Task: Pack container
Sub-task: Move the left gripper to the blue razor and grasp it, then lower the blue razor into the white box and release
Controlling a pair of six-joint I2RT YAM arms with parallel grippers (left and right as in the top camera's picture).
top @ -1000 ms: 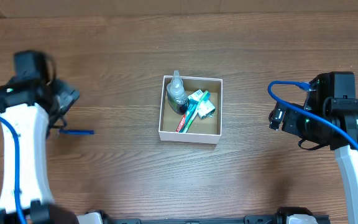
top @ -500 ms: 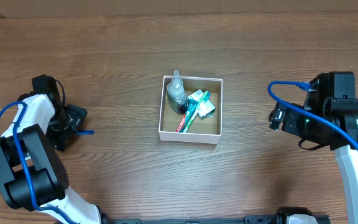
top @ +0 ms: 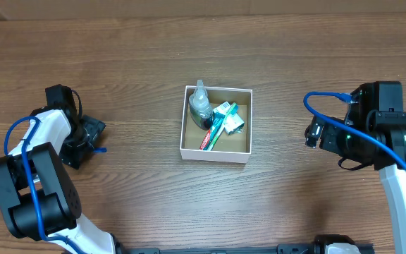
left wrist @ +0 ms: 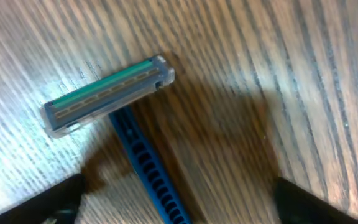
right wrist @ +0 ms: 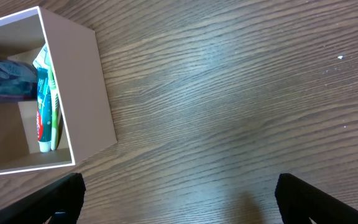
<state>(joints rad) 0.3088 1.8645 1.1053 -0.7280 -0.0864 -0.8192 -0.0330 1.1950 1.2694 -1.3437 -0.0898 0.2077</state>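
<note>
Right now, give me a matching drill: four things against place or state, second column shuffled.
1. razor
2. bottle
3. toothpaste tube
4. right pincer

A. open, over the table, right of the container
B. clear, in the container's far-left corner
C. lying on the table, left of the container
D. red and white, lying inside the container

Pairs: 1-C, 2-B, 3-D, 4-A
</note>
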